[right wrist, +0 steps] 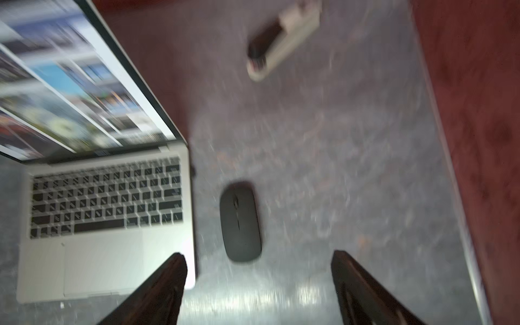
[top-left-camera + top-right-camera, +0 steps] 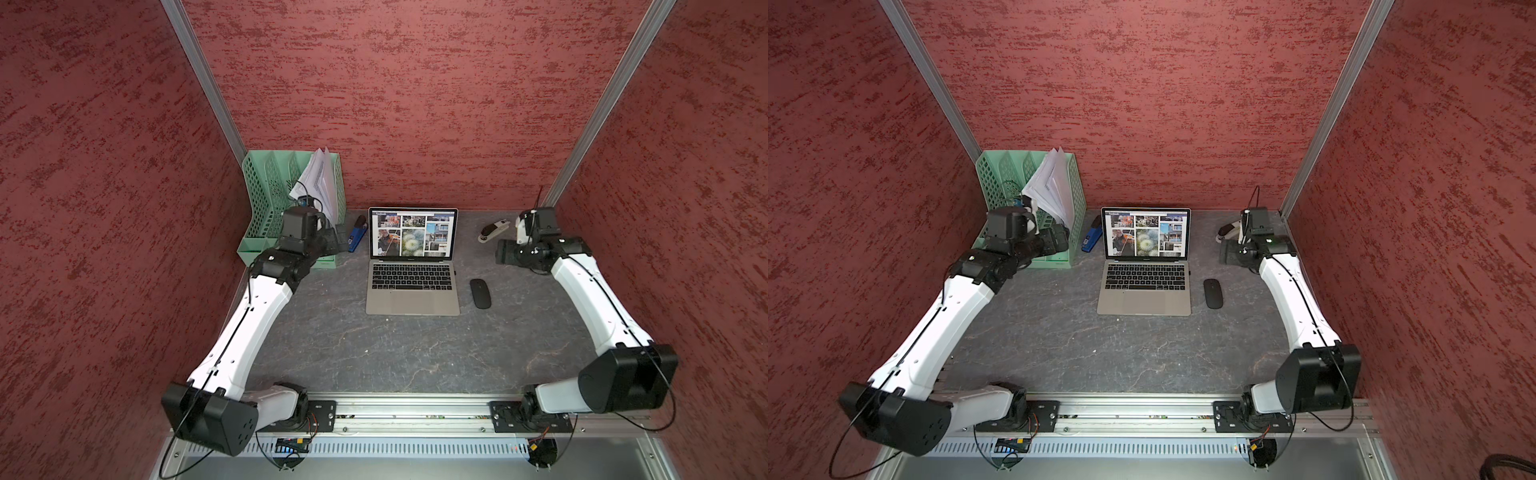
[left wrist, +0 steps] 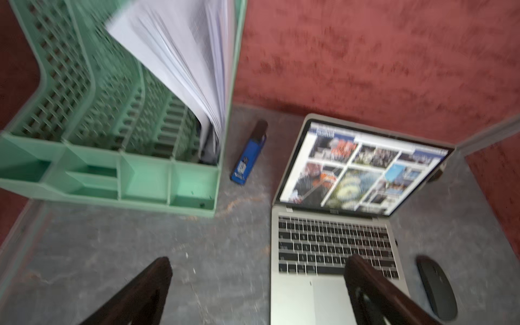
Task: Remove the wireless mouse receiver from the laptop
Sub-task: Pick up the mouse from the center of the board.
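The laptop [image 2: 412,297] stands open at the back middle of the grey table, and its screen shows a photo collage. The wireless mouse receiver [image 2: 456,273] is a tiny dark stub sticking out of the laptop's right edge, level with the keyboard; it also shows in both wrist views [image 3: 396,242] [image 1: 192,170]. My left gripper [image 2: 340,237] hovers open to the left of the screen, nothing between its fingers [image 3: 157,270]. My right gripper [image 2: 500,251] hangs open to the right of the laptop, above the table, well apart from the receiver, with nothing between its fingers [image 1: 171,270].
A flat black mouse [image 2: 480,293] lies just right of the laptop. A green file rack [image 2: 266,195] holding papers fills the back left corner, with a blue stapler [image 2: 357,237] beside it. A white and black stapler [image 2: 492,231] lies at the back right. Red walls close in three sides.
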### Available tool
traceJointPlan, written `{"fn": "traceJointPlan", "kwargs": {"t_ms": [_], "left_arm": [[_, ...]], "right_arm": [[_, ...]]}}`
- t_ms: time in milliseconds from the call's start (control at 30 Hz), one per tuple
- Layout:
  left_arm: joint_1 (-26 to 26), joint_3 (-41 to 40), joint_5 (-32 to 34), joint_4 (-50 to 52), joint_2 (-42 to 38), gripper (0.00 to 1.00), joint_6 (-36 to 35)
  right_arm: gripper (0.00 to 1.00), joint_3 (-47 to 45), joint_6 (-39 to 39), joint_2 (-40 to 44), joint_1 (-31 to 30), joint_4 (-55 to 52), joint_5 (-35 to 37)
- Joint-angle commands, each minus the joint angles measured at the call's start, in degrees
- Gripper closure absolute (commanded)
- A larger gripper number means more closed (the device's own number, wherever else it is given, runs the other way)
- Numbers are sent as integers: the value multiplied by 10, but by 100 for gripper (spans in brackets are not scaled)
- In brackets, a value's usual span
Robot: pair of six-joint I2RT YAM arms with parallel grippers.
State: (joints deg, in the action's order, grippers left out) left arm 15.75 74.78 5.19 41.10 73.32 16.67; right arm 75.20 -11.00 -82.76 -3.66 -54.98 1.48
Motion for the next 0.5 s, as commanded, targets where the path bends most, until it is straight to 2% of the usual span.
{"fn": "traceJointPlan", "kwargs": {"t_ms": [0, 167, 300, 367, 467], "left_arm": [[35, -6, 6, 113, 17, 0, 63], [42, -19, 54, 100, 14, 0, 112], [33, -9, 47, 90, 35, 0, 152], [28, 3, 22, 90, 53, 0, 163], [25, 18, -35, 85, 79, 0, 148]], "right_arm": [[17, -48, -54, 3, -5, -60, -63], [17, -89, -59, 17, -7, -1, -109], [17, -116, -25, -4, -10, 63, -168], [16, -131, -12, -21, -16, 96, -158], [14, -141, 2, -46, -30, 110, -91]]}}
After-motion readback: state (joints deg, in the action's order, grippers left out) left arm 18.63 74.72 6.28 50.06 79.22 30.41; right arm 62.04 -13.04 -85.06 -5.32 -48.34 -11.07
